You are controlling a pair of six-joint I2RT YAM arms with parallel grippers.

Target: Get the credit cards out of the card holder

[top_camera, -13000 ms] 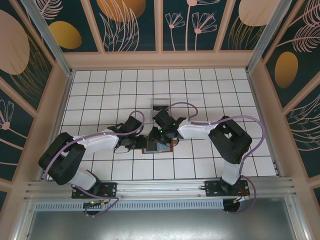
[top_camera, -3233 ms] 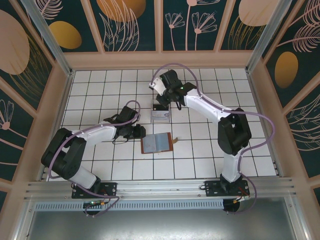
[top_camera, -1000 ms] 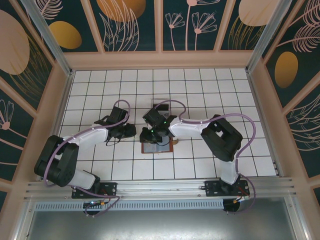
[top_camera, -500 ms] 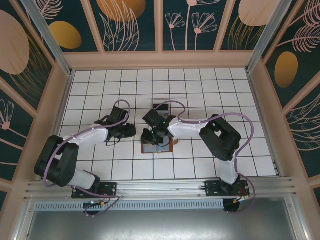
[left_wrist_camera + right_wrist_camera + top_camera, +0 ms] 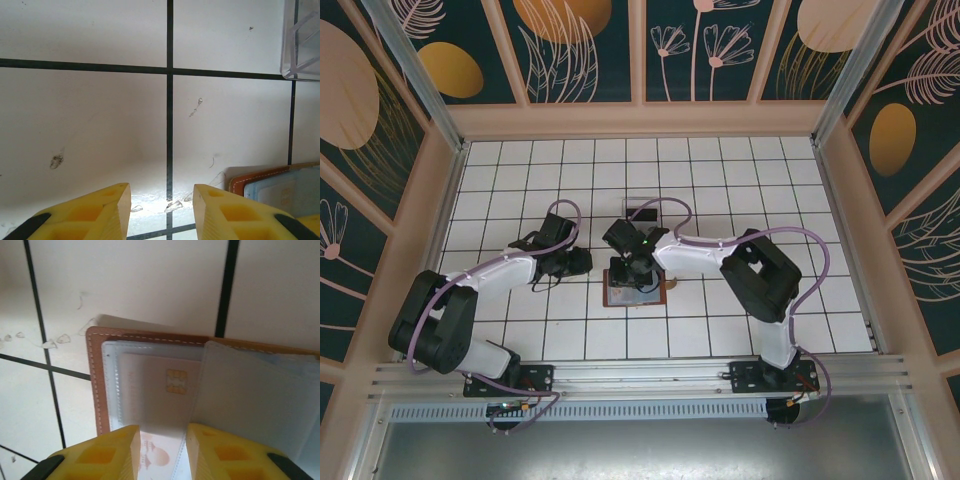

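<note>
The card holder [image 5: 95, 385] lies open on the tiled table, brown leather rim round clear sleeves. A pale pink credit card [image 5: 150, 395] with a gold chip sits in the left sleeve. My right gripper [image 5: 162, 432] hovers just over that card, its yellow fingers a little apart and gripping nothing. From above, the right gripper [image 5: 624, 273] stands at the card holder's [image 5: 650, 293] left part. My left gripper [image 5: 582, 263] rests a tile to the left, open over bare tile [image 5: 161, 189], with the card holder's corner [image 5: 270, 182] at its right.
A clear acrylic stand [image 5: 642, 212] stands one tile behind the card holder, its corner [image 5: 302, 40] showing in the left wrist view. Dark teal walls fence the white tiled table [image 5: 720, 180]. Small clear scraps lie on the tile by the left fingers.
The right gripper's jaws are still a little apart over the card holder and the wrist has shifted slightly. The left arm has moved away to the left.
</note>
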